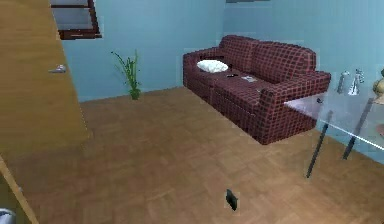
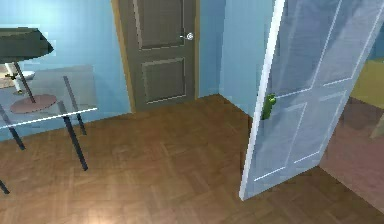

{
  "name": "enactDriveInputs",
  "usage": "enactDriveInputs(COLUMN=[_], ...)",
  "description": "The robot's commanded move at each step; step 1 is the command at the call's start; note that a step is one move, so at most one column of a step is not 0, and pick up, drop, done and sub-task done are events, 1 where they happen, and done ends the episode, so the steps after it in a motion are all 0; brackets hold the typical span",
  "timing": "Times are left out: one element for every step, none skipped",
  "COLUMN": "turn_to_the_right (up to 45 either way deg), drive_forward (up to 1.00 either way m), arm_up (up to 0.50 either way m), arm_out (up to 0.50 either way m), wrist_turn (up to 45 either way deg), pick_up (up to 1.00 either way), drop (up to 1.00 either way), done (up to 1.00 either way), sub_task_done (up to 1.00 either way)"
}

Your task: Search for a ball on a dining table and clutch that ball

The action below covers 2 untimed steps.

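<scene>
1. Wood plank floor (image 1: pixel 150 150) and light blue walls (image 1: pixel 160 40) all round, looks like a living room.
2. Forward view: a dark red checked sofa (image 1: pixel 255 85) sits against the far wall, with a white cushion (image 1: pixel 212 66) on its left seat and some small dark thing (image 1: pixel 245 76) lying near the middle, too small to name.
3. Left of the sofa there's a skinny potted plant (image 1: pixel 130 75) in the corner, and a dark-framed window (image 1: pixel 75 18) up top.
4. A tan wooden door (image 1: pixel 35 80) with a silver handle (image 1: pixel 58 69) takes up the forward view's left side.
5. At the forward view's right edge is a glass-topped table (image 1: pixel 345 115) on dark legs. A couple of small silvery items (image 1: pixel 348 82) stand on it, plus a tan shape (image 1: pixel 378 88) right at the edge. Can't make out what any of them are.
6. One little dark object (image 1: pixel 232 199) lies on the floor near the bottom middle.
7. Arm side view: a glass table shows at the left (image 2: pixel 50 108), with a dark-shaded lamp (image 2: pixel 25 42) on a round base standing on it.
8. Behind that is a dark grey panelled door (image 2: pixel 160 50), shut, with a round knob (image 2: pixel 188 36). To the right, a pale panelled door (image 2: pixel 305 90) with a green handle (image 2: pixel 270 105) stands ajar.
9. The ball: honestly can't tell where it is, nothing on either tabletop reads clearly as one.
10. Gripper jaws: can't tell how they stand.
</scene>
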Motion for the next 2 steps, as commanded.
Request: enactDriveInputs(turn_to_the_right=[0.0, -42.0], drive_forward=[0.35, 0.0], arm_up=[0.0, 0.0], arm_out=[0.0, 0.0], wrist_turn=[0.0, 0.0], pick_up=[0.0, 0.0], drop=[0.0, 0.0], done=[0.0, 0.0], sub_task_done=[0.0, 0.0])
